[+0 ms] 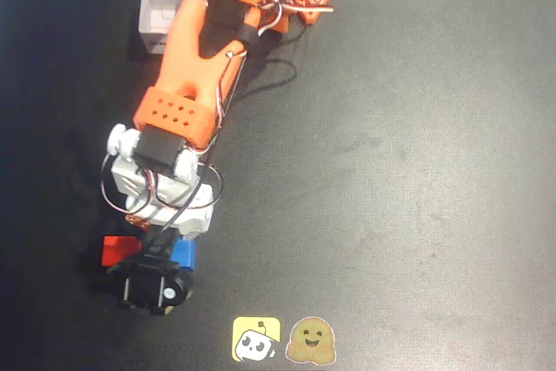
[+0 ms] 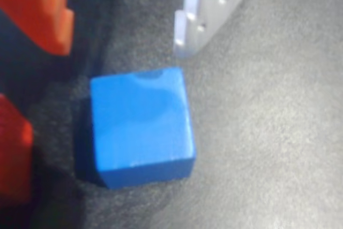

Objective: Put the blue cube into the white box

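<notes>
- In the overhead view, the red cube (image 1: 119, 249) is sitting on the black table (image 1: 417, 171) at the lower left, just left of the arm's tip.
- The white box (image 1: 163, 13) is standing at the upper left of that view, partly hidden by the orange arm (image 1: 195, 67), well apart from both cubes.
- The blue cube (image 1: 183, 253) is lying on the table just right of the red cube, with the arm's dark tip between and below them.
- In the wrist view, an orange finger (image 2: 45, 9) is showing at the upper left, and the red piece at the lower left may be the red cube or another finger part; I cannot tell which.
- The blue cube (image 2: 140, 126) is resting flat on the table there, with a pale finger (image 2: 198, 14) above and to its right, neither finger touching it.
- The gripper (image 1: 169, 245) is standing with its jaws spread, holding nothing.
- By my judgement the reach-and-grasp step is in hand: the cube is sitting below the fingers, not yet pinched.
- The next move is calling for a reach down and a squeeze on the cube's opposite faces without nudging the red cube, then a lift and a carry up the table to the box.
</notes>
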